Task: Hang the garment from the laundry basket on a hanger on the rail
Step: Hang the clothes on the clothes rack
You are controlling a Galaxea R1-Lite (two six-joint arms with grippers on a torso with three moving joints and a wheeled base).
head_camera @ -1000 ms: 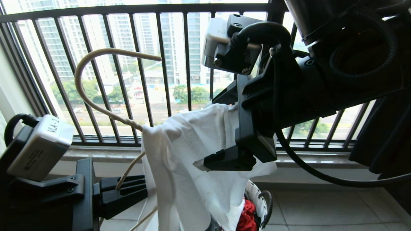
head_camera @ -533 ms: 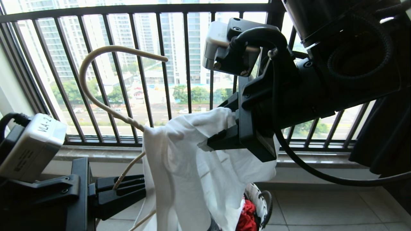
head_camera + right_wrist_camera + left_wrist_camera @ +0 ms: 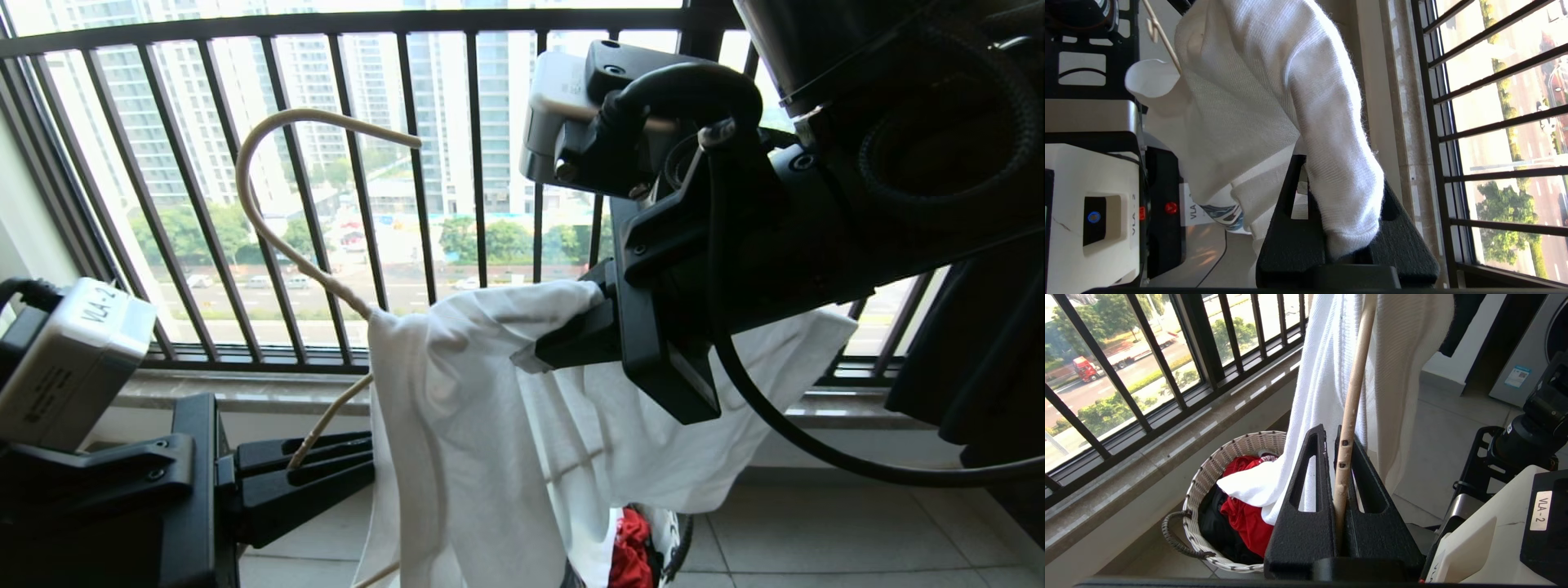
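The white garment (image 3: 457,425) is draped over the cream wire hanger (image 3: 269,212), whose hook curves up in front of the balcony bars. My left gripper (image 3: 326,469) is low on the left and shut on the hanger's wire (image 3: 1355,375), beside the hanging cloth (image 3: 1323,355). My right gripper (image 3: 563,343) is shut on a thick fold of the garment (image 3: 1339,171) at its upper right. A bit of the blue graphic (image 3: 1220,212) shows under the fold. The laundry basket (image 3: 1208,477) stands on the floor below, with the garment's lower end trailing into it. The rail is out of view.
The black railing (image 3: 408,204) and the stone sill (image 3: 245,388) run close behind the hanger. The basket holds a red cloth (image 3: 1245,514) and dark clothing. A black garment (image 3: 980,343) hangs at the far right. A washing machine (image 3: 1535,355) stands behind on the tiled floor.
My right gripper has gone from open to shut on the garment's fold. The cloth now spreads out further to the right, and the hanger's hook has tilted slightly rightward.
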